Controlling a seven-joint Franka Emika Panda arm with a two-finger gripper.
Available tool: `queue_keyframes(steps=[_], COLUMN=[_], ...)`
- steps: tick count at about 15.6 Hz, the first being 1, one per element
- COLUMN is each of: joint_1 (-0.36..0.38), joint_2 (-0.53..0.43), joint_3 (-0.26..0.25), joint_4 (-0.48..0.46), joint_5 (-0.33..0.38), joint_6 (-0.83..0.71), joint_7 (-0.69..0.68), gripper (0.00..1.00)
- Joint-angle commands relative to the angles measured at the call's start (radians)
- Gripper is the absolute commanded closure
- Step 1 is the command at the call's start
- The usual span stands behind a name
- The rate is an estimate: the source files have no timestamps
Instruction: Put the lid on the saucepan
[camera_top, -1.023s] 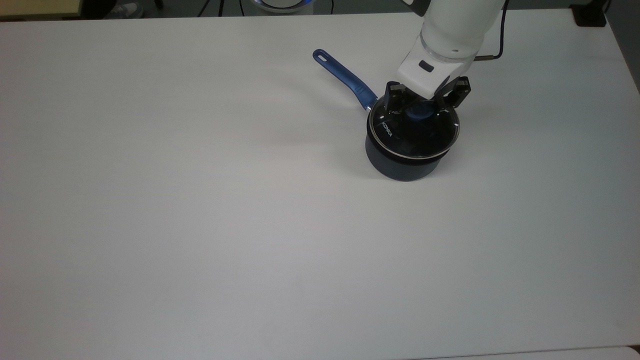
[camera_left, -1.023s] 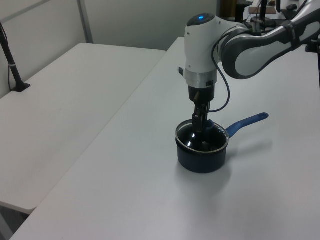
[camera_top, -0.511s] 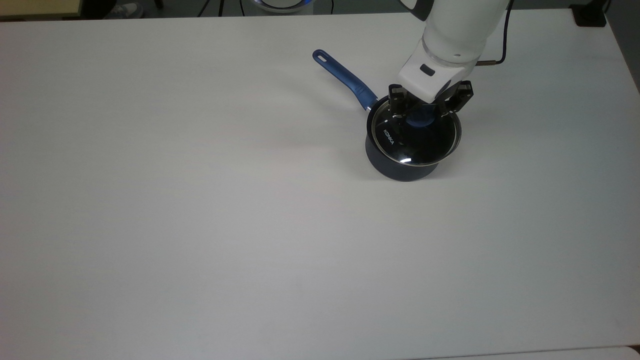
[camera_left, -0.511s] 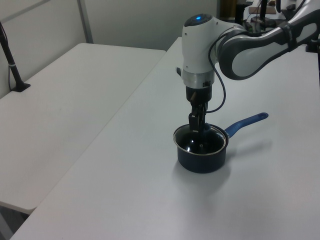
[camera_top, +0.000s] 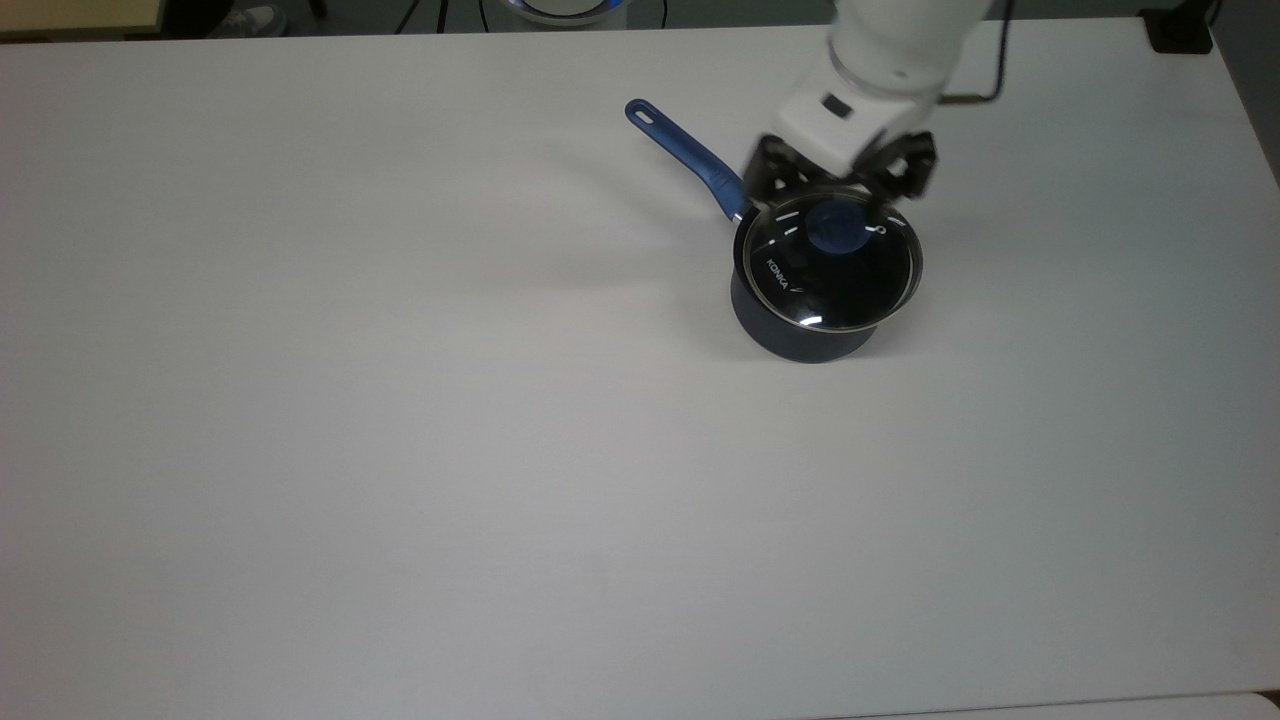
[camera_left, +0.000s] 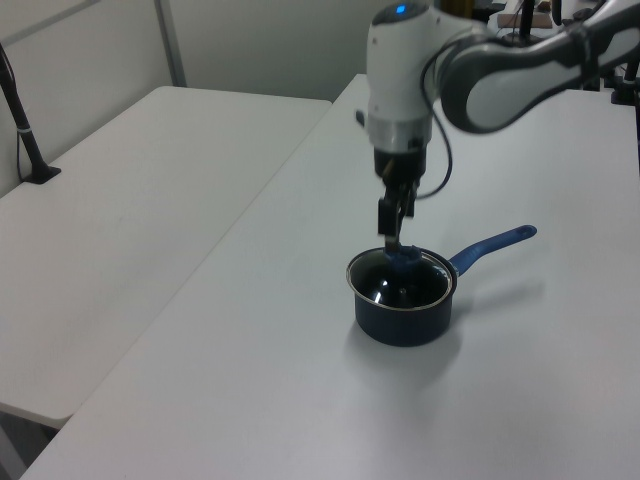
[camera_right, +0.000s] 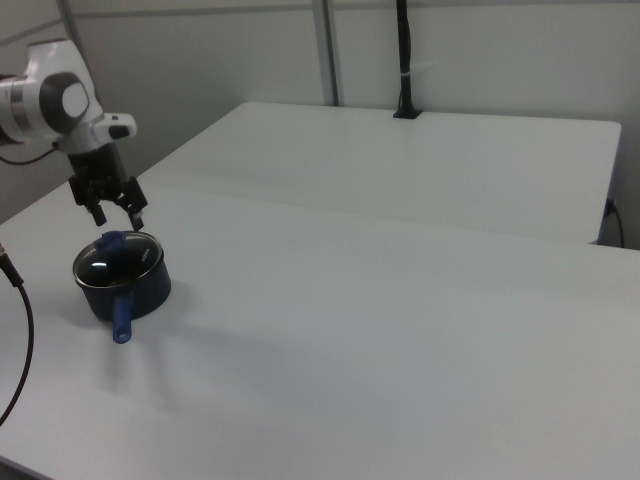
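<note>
The dark navy saucepan (camera_top: 800, 338) stands on the white table (camera_top: 400, 420), right of centre toward the far edge in the top view. Its long blue handle (camera_top: 688, 152) points up and to the top view's left. The glass lid (camera_top: 845, 280) with its blue knob (camera_top: 836, 228) lies flat on the pan's rim. My gripper (camera_top: 840, 185) hangs open just above the knob, a finger on either side of it, touching nothing. In the left view the gripper (camera_left: 392, 232) is above the lid (camera_left: 402, 284) and saucepan (camera_left: 405, 322). The right view shows the gripper (camera_right: 120, 218) over the lid (camera_right: 118, 257).
A second white table (camera_left: 150, 180) adjoins this one, with a black post (camera_left: 22, 120) clamped to its far side. A black cable (camera_right: 20, 330) runs down by the arm in the right view. A black object (camera_top: 1182, 30) sits at the table's far right corner in the top view.
The gripper has let go of the knob and risen off it, its fingers spread wider. The lid has settled flat on the saucepan and stays there.
</note>
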Motion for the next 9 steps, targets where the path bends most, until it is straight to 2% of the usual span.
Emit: queue_keyframes(steps=[1,3,6,9], joint_1=[-0.091,-0.174,-0.280,-0.340], joint_2=[-0.119,-0.163,-0.234,-0.239], joint_3=[-0.006,-0.005,-0.001,-0.001], joint_4=[-0.027,-0.047,-0.097,-0.105], joint_5=[-0.016,-0.017,-0.016,-0.007], joint_6=[-0.137,-0.148,-0.147,-0.144], joint_7=[-0.157,-0.177,-0.311,-0.305], gripper=[0.00,0.00,0.00,0.00])
